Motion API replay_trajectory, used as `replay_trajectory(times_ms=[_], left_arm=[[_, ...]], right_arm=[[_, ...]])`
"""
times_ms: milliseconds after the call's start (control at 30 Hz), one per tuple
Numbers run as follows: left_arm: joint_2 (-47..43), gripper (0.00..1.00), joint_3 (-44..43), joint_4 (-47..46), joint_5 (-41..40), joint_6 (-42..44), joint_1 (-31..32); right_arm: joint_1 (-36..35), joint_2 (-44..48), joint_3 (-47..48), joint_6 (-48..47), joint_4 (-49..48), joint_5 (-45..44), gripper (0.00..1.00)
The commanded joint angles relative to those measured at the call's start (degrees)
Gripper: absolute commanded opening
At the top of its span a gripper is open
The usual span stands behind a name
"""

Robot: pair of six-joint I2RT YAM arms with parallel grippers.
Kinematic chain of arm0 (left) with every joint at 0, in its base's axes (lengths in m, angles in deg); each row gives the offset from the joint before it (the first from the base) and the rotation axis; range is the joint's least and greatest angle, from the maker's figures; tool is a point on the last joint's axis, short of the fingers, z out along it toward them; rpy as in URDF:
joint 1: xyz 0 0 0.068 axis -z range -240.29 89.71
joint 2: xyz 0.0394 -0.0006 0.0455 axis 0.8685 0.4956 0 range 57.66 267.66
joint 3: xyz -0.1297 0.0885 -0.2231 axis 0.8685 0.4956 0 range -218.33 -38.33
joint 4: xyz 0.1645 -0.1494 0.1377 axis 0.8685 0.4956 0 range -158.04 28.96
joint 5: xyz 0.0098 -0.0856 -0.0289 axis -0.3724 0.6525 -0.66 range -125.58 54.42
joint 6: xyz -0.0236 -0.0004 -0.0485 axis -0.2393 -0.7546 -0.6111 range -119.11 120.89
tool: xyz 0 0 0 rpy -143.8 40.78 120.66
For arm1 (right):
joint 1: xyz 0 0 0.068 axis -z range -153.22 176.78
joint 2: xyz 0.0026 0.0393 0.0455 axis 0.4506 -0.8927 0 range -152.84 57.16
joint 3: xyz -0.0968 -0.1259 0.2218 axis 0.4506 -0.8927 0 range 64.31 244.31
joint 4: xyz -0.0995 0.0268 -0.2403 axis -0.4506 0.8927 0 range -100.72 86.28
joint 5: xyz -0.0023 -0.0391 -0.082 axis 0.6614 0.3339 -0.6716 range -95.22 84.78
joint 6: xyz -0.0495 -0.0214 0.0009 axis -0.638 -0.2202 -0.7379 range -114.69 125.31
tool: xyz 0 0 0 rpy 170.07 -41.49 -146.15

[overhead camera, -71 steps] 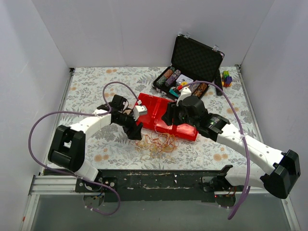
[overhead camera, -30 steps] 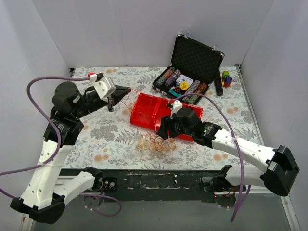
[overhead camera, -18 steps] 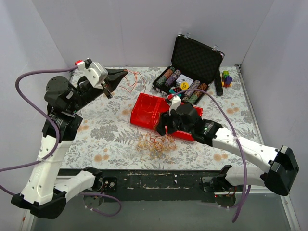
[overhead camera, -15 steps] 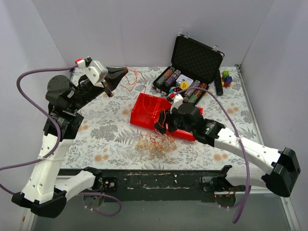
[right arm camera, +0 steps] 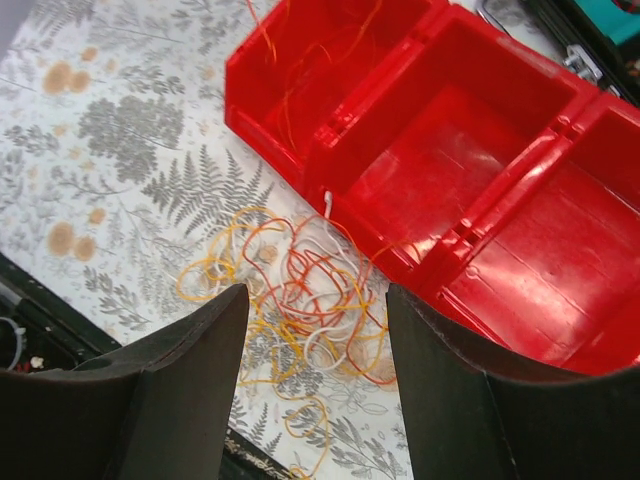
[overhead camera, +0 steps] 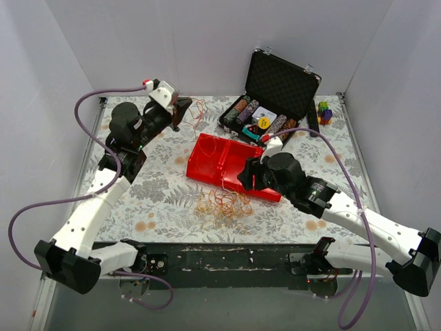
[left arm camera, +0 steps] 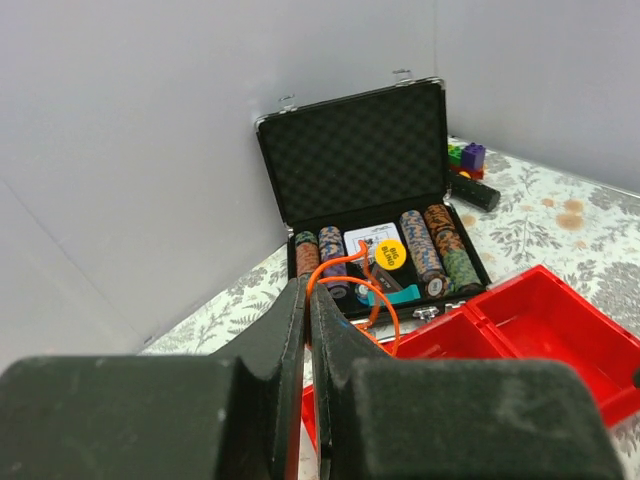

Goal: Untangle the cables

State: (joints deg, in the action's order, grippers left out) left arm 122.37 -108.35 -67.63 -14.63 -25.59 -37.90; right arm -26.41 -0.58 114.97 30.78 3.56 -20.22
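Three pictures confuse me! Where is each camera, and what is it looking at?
Top: above and behind, looking down; left arm, right arm show.
Left wrist: faces the black case; shut left end effector pinches an orange cable.
Right wrist: looks down at the cable tangle; open right end effector frames it.
All share the red tray.

The work surface is a table covered by a grey-and-ochre floral-print sheet. Plain white panels enclose it: back wall, left wall, right wall. A scuffed black strip borders the near edge. Lighting is even and diffuse.
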Motion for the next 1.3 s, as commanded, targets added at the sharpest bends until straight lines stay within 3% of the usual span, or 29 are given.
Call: replay_trajectory(times_ms=[0,333,567,900,1267], left_arm=[[2.3,0.0,-1.0,-8.6,-4.4,-2.5,0.3],[7.1,0.0,-0.9,-5.5,-2.2,-1.5,0.3],[5.5,0.0,4.7,-6.5,-5.1,0.7,0.4],[4.0,0.0,4.8,-10.0,-10.0,1.5,0.3],[5.0,0.0,9.2,-6.8,-6.1,2.4,0.4]], right_arm=[[-0.2,0.7,-1.7,2.0,3.0,-4.5,0.66],[-0.2,0.0,0.0,2.0,2.7,-6.1,0.65],[-0.2,1.5,0.0,1.9,2.7,-6.6,0.65],[-0.2,1.3,-1.1,2.6,2.3,-5.8,0.64],[-0.2,1.3,-0.6,2.4,2.3,-5.8,0.64]])
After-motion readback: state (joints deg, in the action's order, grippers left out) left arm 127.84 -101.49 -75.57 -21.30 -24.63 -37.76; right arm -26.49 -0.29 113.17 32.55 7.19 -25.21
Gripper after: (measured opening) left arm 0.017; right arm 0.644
